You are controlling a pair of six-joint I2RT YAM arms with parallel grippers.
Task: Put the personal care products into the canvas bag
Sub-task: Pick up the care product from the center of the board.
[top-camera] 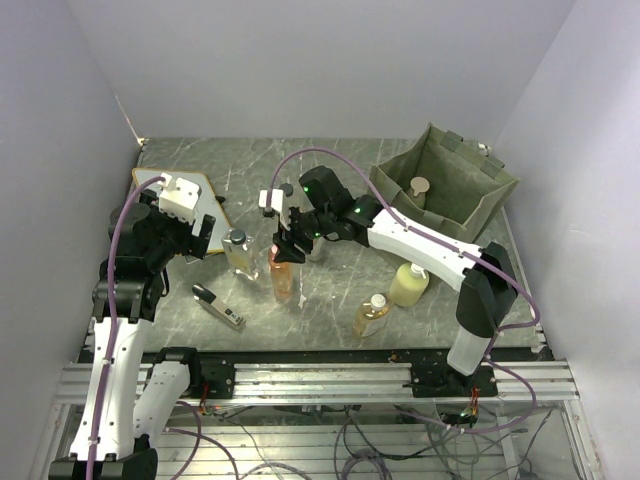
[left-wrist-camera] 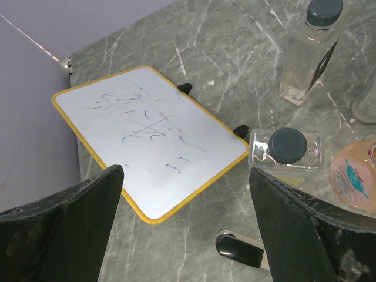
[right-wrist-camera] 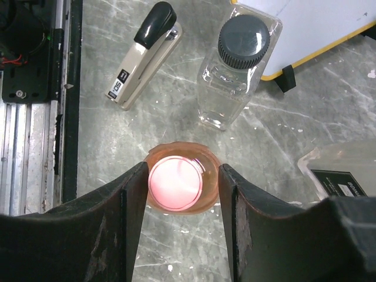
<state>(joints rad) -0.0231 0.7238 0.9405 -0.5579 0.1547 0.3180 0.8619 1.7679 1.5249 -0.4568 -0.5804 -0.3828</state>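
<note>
Evidently mid-pick, the right gripper pinches the upright orange plastic bottle with pink cap, just beside a clear black-capped bottle, and must next lift it and carry it to the boxy olive-green canvas bag at far right, while the left gripper hangs spread.

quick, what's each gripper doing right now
left gripper: open, holding nothing
right gripper: closed on the pink-capped orange bottle
</note>
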